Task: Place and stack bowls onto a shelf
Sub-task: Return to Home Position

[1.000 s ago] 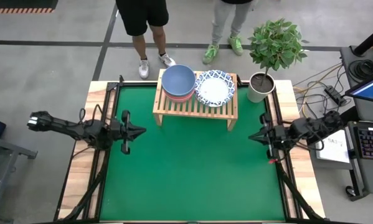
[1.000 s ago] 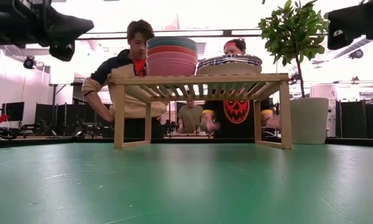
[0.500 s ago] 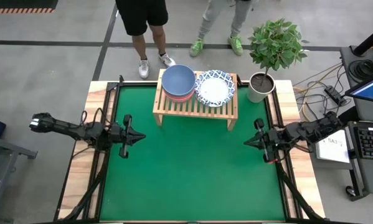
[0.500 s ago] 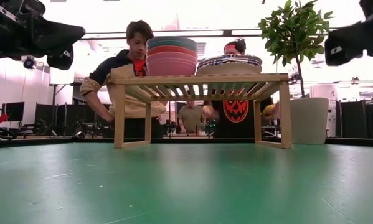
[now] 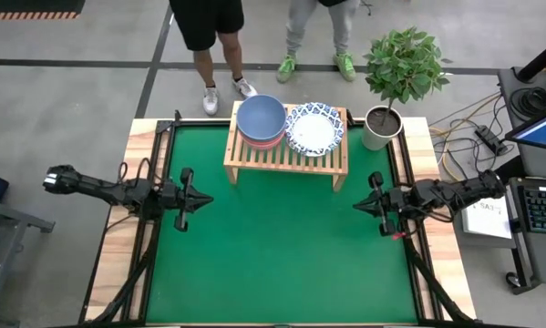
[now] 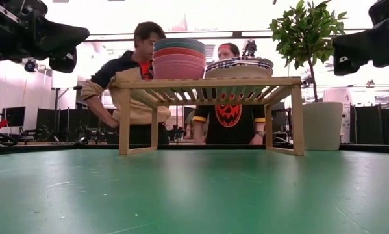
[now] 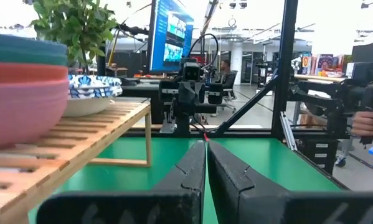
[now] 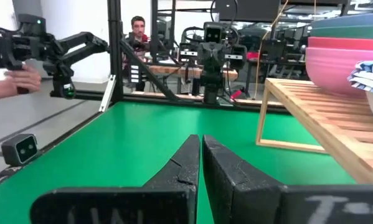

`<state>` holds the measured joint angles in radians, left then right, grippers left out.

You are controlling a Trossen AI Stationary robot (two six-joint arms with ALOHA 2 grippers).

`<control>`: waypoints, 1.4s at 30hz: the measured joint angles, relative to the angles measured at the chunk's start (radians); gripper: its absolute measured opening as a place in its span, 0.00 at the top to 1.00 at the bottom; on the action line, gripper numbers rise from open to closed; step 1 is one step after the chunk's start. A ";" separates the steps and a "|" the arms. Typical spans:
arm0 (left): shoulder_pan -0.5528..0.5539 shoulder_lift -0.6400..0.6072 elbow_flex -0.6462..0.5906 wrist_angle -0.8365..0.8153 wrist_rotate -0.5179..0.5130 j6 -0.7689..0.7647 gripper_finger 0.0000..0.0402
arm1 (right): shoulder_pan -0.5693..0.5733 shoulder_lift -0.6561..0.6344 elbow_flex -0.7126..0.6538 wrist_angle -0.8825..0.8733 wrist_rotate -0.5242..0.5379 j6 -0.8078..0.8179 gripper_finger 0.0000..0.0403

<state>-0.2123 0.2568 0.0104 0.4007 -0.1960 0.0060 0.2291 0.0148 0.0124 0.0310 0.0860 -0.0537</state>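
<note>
High view first: we've got the shelf at the far side of the green worktop. The deep bowls are stacked on its left half with the blue one on top. The white patterned bowls are stacked just beside them on the right half. A plant pot stands off the shelf's right end. The left hand hangs near the worktop's left edge and the right hand near its right edge, both well apart from the shelf.

Low view: both stacks sit on the slatted top, and two people stand behind it.

Left wrist view: we see the fingers pressed narrow together, holding nothing.

Right wrist view: same deal, fingers pinched together with nothing between them.
</note>
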 joint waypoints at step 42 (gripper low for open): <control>0.000 0.075 0.004 -0.012 -0.003 -0.139 1.00 | -0.001 0.001 -0.001 0.002 0.019 0.002 0.98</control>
<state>-0.2123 0.3320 0.0143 0.3885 -0.1989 -0.1326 0.2283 0.0154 0.0113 0.0330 0.1052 -0.0521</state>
